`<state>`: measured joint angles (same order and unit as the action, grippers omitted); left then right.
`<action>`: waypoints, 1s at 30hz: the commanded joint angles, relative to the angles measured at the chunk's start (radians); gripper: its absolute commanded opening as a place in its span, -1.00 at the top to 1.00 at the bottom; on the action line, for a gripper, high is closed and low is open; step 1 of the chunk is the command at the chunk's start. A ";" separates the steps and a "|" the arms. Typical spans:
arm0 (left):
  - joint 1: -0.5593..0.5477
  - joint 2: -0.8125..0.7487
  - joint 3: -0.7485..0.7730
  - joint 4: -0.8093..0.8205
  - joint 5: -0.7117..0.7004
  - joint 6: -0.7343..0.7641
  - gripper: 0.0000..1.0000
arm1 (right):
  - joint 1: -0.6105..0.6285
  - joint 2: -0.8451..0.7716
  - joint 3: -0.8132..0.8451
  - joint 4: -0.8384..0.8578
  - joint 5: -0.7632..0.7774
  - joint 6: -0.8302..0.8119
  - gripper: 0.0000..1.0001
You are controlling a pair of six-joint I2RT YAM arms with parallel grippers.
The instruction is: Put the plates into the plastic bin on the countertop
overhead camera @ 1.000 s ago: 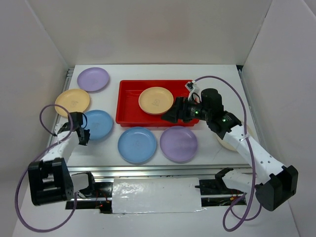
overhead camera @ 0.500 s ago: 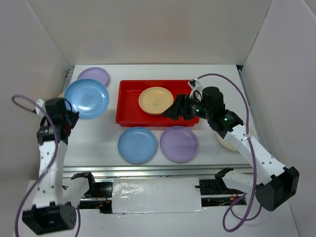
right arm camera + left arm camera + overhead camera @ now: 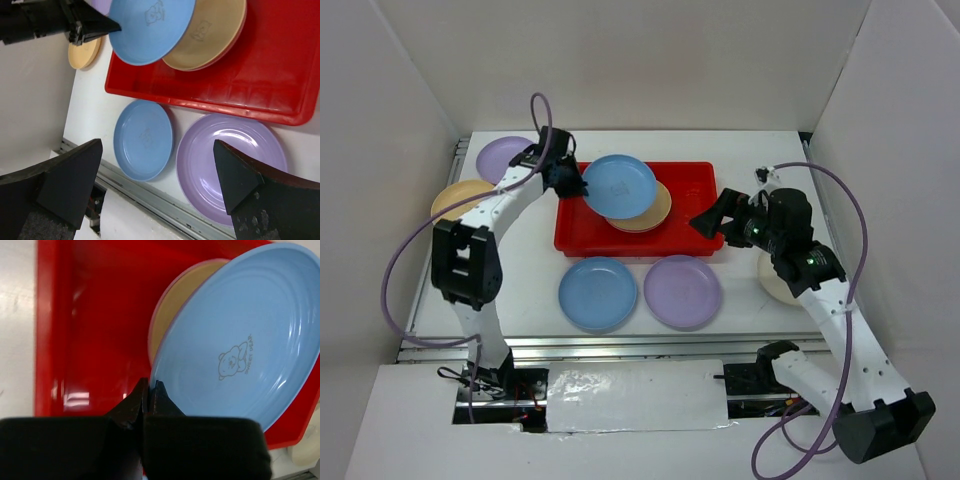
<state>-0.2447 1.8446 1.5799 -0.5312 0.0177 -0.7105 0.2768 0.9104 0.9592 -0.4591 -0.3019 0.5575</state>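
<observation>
Left arm stretched far forward. Left pincer [image 3: 570, 183] clamped on the rim of light blue plate [image 3: 620, 186], held tilted over red bin [image 3: 582, 238], above orange-yellow plate [image 3: 658, 210] lying inside. Right arm bent; right pincer [image 3: 704, 224] spread wide at the bin's near right corner, holding nothing.

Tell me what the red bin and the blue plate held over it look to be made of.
The red bin is probably moulded plastic with a glossy finish: bright highlights sit on its floor and rounded wall. The blue plate is likely plastic or melamine, smooth and semi-gloss: it shows an even pastel colour, faint concentric rings and a printed bear mark.
</observation>
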 commanded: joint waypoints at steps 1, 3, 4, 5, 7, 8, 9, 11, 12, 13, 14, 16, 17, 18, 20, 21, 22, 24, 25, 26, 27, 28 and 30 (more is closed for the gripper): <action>-0.022 0.106 0.155 -0.004 0.022 0.031 1.00 | -0.025 -0.041 -0.010 -0.055 0.009 -0.022 -1.00; -0.048 0.184 0.219 -0.033 0.010 0.031 1.00 | -0.042 -0.062 -0.013 -0.076 0.015 -0.033 -1.00; -0.054 0.200 0.230 -0.041 0.002 0.022 1.00 | -0.048 -0.070 -0.016 -0.085 0.018 -0.034 -1.00; -0.064 0.212 0.238 -0.042 -0.004 0.019 0.99 | -0.056 -0.077 -0.017 -0.098 0.020 -0.042 -1.00; -0.082 0.225 0.241 -0.049 -0.012 0.011 0.50 | -0.076 -0.094 -0.020 -0.115 0.023 -0.050 -1.00; -0.093 0.217 0.239 -0.052 -0.012 0.009 0.26 | -0.082 -0.103 -0.020 -0.130 0.029 -0.057 -1.00; -0.097 0.209 0.236 -0.058 -0.045 0.011 0.00 | -0.093 -0.107 -0.022 -0.141 0.036 -0.060 -1.00; -0.105 0.179 0.223 -0.059 -0.044 0.023 -0.99 | -0.093 -0.120 -0.030 -0.174 0.072 -0.056 -1.00; -0.117 0.130 0.203 -0.058 -0.044 0.031 -0.99 | -0.090 -0.128 -0.039 -0.182 0.128 -0.047 -1.00; -0.122 0.099 0.193 -0.058 -0.059 0.039 -0.99 | -0.082 -0.134 -0.052 -0.190 0.154 -0.032 -1.00; -0.129 0.064 0.180 -0.068 -0.073 0.040 -0.99 | -0.080 -0.143 -0.066 -0.211 0.177 -0.003 -1.00; -0.149 -0.063 0.125 -0.070 -0.097 0.051 -0.99 | -0.058 -0.156 -0.137 -0.222 0.228 0.025 -1.00; -0.154 -0.141 0.091 -0.073 -0.134 0.051 -0.99 | -0.047 -0.174 -0.204 -0.217 0.247 0.057 -1.00; -0.163 -0.177 0.074 -0.082 -0.150 0.054 -0.99 | -0.038 -0.180 -0.238 -0.211 0.268 0.074 -1.00; -0.165 -0.259 0.043 -0.143 -0.192 0.062 -0.99 | -0.008 -0.188 -0.322 -0.193 0.299 0.133 -1.00; -0.168 -0.286 0.026 -0.162 -0.206 0.068 -0.99 | 0.007 -0.186 -0.339 -0.187 0.322 0.151 -1.00; -0.166 -0.339 -0.006 -0.189 -0.228 0.071 -0.98 | 0.042 -0.171 -0.361 -0.187 0.333 0.204 -1.00; -0.168 -0.390 -0.040 -0.214 -0.245 0.085 -0.99 | 0.074 -0.151 -0.381 -0.182 0.357 0.246 -1.00; -0.166 -0.412 -0.053 -0.223 -0.245 0.095 -0.99 | 0.091 -0.140 -0.398 -0.176 0.372 0.284 -1.00; -0.166 -0.445 -0.075 -0.239 -0.254 0.101 -0.98 | 0.120 -0.118 -0.428 -0.162 0.401 0.301 -1.00; -0.166 -0.459 -0.083 -0.269 -0.265 0.118 -0.99 | 0.133 -0.104 -0.444 -0.153 0.415 0.318 -1.00; -0.166 -0.475 -0.092 -0.280 -0.271 0.127 -0.99 | 0.142 -0.082 -0.461 -0.129 0.429 0.347 -1.00; -0.166 -0.513 -0.116 -0.306 -0.297 0.146 -0.99 | 0.176 -0.058 -0.465 -0.137 0.455 0.372 -0.90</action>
<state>-0.4129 1.3373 1.5043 -0.7490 -0.2211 -0.6228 0.4183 0.8268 0.5049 -0.6342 0.0631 0.8326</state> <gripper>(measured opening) 0.993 0.964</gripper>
